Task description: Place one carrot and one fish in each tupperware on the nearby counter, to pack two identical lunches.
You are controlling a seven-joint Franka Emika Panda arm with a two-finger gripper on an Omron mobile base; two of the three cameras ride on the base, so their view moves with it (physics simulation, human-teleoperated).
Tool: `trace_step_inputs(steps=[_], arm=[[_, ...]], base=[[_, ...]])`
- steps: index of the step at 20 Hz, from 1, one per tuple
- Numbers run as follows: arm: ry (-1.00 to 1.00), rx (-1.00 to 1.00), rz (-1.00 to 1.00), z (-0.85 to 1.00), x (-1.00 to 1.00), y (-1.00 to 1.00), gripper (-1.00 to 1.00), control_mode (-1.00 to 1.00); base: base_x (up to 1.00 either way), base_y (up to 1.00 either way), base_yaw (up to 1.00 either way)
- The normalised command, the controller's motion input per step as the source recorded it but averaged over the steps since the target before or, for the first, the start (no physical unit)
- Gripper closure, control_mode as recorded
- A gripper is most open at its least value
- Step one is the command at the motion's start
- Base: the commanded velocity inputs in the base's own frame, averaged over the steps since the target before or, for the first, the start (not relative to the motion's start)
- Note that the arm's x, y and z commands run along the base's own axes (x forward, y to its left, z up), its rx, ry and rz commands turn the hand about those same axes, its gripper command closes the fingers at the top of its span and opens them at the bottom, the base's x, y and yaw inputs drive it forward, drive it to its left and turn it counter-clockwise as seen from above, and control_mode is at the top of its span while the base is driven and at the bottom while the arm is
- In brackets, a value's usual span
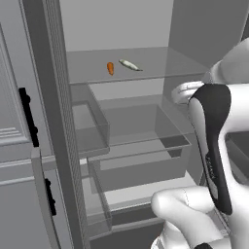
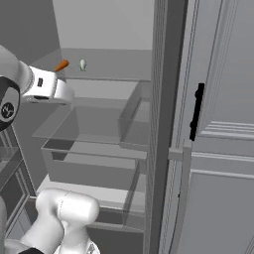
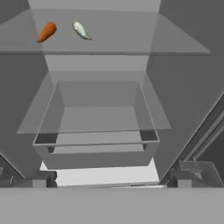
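Grey fridge interior, doors swung wide. Nearest sits one clear drawer (image 3: 98, 144) low down, with one glass shelf (image 3: 100, 120) over it. Farther back and higher, an upper glass shelf (image 1: 146, 65) carries one orange carrot (image 1: 111, 68) and one pale fish (image 1: 129, 65), near each other but apart. The gripper (image 3: 111, 181) stands fully spread, short of the drawer, holding and touching nothing.
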Motion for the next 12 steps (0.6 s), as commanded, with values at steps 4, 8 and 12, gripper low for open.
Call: trace_step_inputs(steps=[4, 8, 12], arm=[[-0.31, 0.05, -0.27, 0.49, 1.0, 0.21, -1.0, -1.0], [-0.32, 0.22, -0.02, 0.05, 0.74, 0.17, -1.0, -1.0], [-0.2, 0.18, 0.26, 0.02, 0.31, 0.0, -1.0, -1.0]], base=[[0.0, 0.0, 0.0], [0.0, 0.0, 0.0], [0.0, 0.0, 0.0]])
